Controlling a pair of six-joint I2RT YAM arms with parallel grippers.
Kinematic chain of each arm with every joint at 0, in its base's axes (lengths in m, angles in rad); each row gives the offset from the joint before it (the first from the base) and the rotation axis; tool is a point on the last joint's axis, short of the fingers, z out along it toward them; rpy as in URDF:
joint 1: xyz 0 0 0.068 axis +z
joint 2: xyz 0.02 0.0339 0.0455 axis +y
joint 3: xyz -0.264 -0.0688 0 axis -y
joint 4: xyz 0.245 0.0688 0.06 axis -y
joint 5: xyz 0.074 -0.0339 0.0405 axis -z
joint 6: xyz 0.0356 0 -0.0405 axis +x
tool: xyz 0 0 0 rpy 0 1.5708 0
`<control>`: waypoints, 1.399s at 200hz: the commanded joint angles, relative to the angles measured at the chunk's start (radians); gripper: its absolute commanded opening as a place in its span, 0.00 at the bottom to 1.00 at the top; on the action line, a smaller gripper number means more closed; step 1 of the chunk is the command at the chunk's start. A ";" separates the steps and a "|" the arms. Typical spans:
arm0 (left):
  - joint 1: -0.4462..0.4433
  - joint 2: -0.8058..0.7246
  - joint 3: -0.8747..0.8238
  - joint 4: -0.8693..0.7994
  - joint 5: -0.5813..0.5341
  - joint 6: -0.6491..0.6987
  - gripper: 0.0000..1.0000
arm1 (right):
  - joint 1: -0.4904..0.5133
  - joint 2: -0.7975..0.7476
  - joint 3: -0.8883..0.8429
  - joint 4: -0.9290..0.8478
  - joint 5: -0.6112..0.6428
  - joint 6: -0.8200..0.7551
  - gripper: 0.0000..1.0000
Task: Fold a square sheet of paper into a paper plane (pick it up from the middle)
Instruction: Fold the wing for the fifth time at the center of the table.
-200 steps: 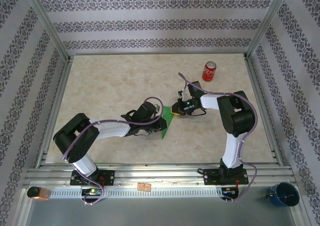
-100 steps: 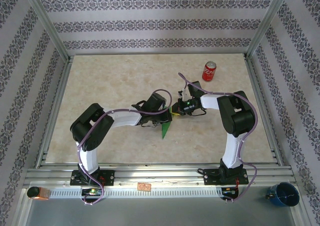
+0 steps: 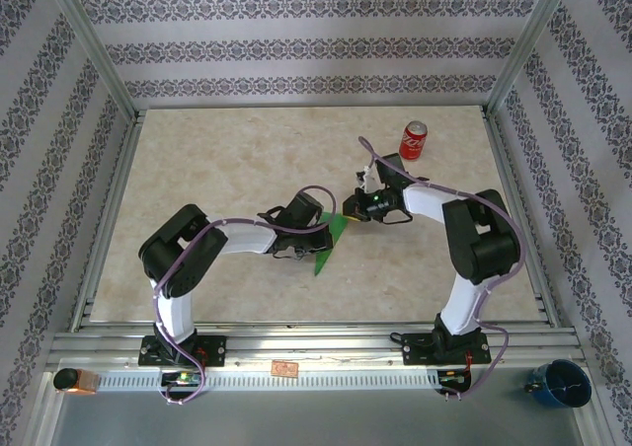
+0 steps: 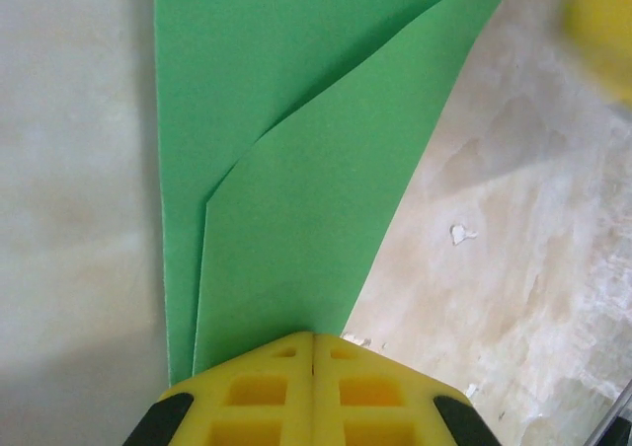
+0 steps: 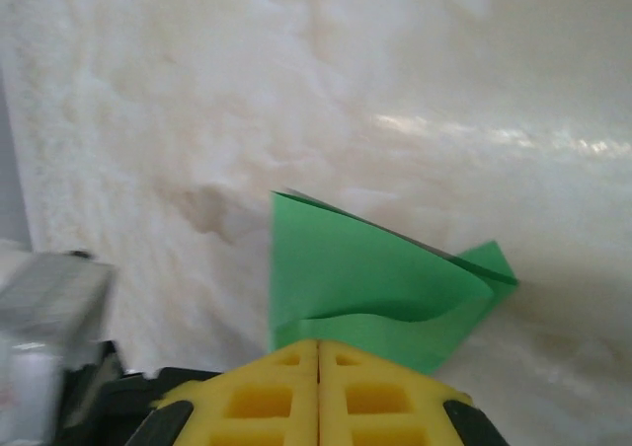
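The green paper sheet [image 3: 327, 245] sits near the middle of the marble table [image 3: 207, 160], lying between the two arms and already partly folded. In the left wrist view it shows as two layers, an upper flap [image 4: 326, 199] lying slantwise over a longer strip beneath. In the overhead view it reads as a narrow wedge with its point toward the near edge. Whether that tip rests on the table cannot be made out.

The left gripper [image 3: 318, 235] comes in from the left. Its yellow fingers [image 4: 257, 397] are pressed together on the near end of the layered paper, probably to keep the flap lined up over the strip. The right gripper [image 3: 346, 212] reaches in from the far right, and its jaws are likewise closed, but empty and just clear of the sheet [image 5: 365, 278], which bows slightly between the layers there. Only the left gripper is on the paper, probably so a crease can be set, with the plane far from finished.

The red soda can [image 3: 413, 141] stands well apart, at the far right.
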 commanded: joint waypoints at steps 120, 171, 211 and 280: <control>0.008 0.005 -0.062 -0.069 0.016 0.027 0.00 | -0.024 0.157 -0.026 0.096 0.086 -0.009 0.07; 0.007 -0.005 -0.096 -0.042 0.017 0.012 0.00 | -0.081 0.171 0.002 0.119 0.113 -0.010 0.07; 0.006 -0.002 -0.097 -0.035 0.025 0.010 0.00 | -0.116 0.164 0.010 0.149 0.083 0.008 0.08; 0.007 -0.002 -0.077 -0.047 0.025 0.012 0.00 | -0.065 -0.020 -0.096 0.252 -0.029 0.066 0.13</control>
